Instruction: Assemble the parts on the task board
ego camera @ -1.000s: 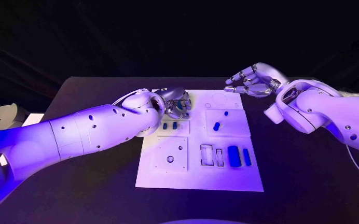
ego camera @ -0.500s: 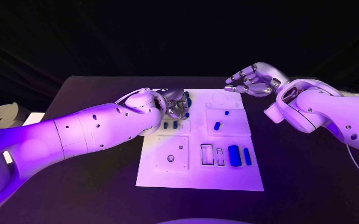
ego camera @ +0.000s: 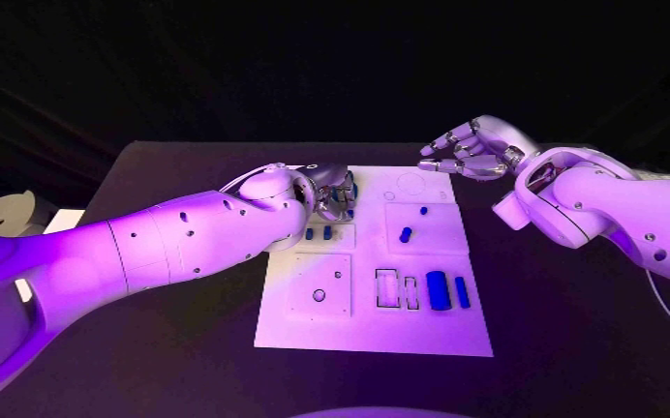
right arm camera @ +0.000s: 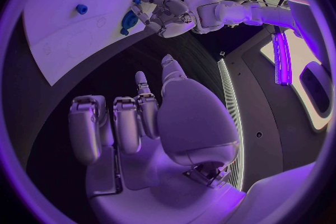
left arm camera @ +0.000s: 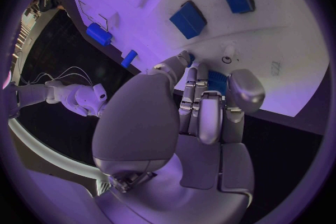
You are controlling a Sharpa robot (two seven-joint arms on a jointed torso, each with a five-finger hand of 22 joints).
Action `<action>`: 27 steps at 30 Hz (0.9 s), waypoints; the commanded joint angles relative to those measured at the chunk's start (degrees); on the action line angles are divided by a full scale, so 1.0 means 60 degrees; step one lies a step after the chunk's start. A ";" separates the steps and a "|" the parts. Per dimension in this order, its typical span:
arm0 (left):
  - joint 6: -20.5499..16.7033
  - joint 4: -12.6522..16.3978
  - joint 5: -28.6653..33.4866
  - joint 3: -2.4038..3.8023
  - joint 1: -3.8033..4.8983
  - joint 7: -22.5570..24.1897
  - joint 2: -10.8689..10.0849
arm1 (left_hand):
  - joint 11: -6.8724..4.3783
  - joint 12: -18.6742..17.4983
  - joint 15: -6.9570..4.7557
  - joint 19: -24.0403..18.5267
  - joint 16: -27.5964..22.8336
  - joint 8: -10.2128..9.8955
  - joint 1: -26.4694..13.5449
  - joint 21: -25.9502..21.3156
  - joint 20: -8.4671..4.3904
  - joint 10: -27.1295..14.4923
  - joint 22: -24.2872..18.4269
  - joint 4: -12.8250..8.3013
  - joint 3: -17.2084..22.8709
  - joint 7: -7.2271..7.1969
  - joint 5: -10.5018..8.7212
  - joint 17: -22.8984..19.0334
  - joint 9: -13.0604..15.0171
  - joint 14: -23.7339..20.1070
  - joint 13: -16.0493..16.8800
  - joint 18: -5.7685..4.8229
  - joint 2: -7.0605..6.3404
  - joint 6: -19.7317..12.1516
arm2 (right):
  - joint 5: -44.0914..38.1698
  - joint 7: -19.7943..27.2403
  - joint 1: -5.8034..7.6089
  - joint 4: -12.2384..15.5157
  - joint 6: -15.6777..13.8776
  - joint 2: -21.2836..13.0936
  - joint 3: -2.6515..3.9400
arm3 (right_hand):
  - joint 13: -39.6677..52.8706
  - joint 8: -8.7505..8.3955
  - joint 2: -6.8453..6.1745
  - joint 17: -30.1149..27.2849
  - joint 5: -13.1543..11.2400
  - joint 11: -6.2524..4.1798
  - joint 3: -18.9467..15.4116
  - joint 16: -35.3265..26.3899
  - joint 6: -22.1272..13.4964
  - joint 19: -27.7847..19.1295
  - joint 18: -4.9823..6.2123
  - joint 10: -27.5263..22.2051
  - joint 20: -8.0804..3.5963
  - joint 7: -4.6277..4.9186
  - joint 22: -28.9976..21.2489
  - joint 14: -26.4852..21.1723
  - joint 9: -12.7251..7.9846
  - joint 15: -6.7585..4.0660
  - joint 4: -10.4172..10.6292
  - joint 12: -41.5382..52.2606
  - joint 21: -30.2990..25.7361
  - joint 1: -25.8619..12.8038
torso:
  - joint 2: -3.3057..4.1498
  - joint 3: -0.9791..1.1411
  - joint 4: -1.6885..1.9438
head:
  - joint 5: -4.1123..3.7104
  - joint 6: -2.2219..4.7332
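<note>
The white task board [ego camera: 372, 326] lies mid-table. My left hand [ego camera: 331, 194] is at its far left corner, fingers curled round a blue part [ego camera: 350, 189] that rests against the board. The left wrist view shows that blue part [left arm camera: 218, 82] between the fingertips [left arm camera: 198, 79] and thumb. The right wrist view shows the left hand [right arm camera: 166, 13] over the same part [right arm camera: 129, 20]. My right hand [ego camera: 472, 158] hovers above the board's far right corner, fingers apart and holding nothing; its palm [right arm camera: 143, 120] is also seen from the right wrist.
Other blue parts sit on the board: two small ones [ego camera: 319, 234] near the left hand, two [ego camera: 404, 235] in the middle-right panel, two long ones [ego camera: 447, 291] in right-side slots. A pale object [ego camera: 17, 213] lies off the table's left edge.
My left arm has rolled and shifted slightly while its hand stays at the board's far left corner; the blue part now shows at its fingertips. The right hand has not moved.
</note>
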 commanded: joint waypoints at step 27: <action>0.0409 -0.0015 0.0107 -0.0029 -0.0055 0.0185 0.0055 | -0.0147 -0.0393 -0.0186 0.0145 0.0054 -0.0170 0.0427 0.0574 -0.0133 0.1090 0.0512 -0.0704 0.1161 -0.0048 0.0008 0.0006 -0.0041 0.0432 -0.0364 -0.0266 0.0389 0.0897 | -0.0032 0.0086 -0.0006 0.0010 0.0123 0.0008 0.0001 | 0.1705 0.0067 0.0052 0.1623 0.0062 -0.0049 -0.0079 -0.0035 -0.0062 0.0436 0.0122 0.0290 -0.0072 0.0011 0.1471 0.0772 0.0011 -0.0074 0.0006 0.0003 -0.0028 -0.0026 | -0.0003 -0.0003 -0.0002 | 0.0002 -0.0004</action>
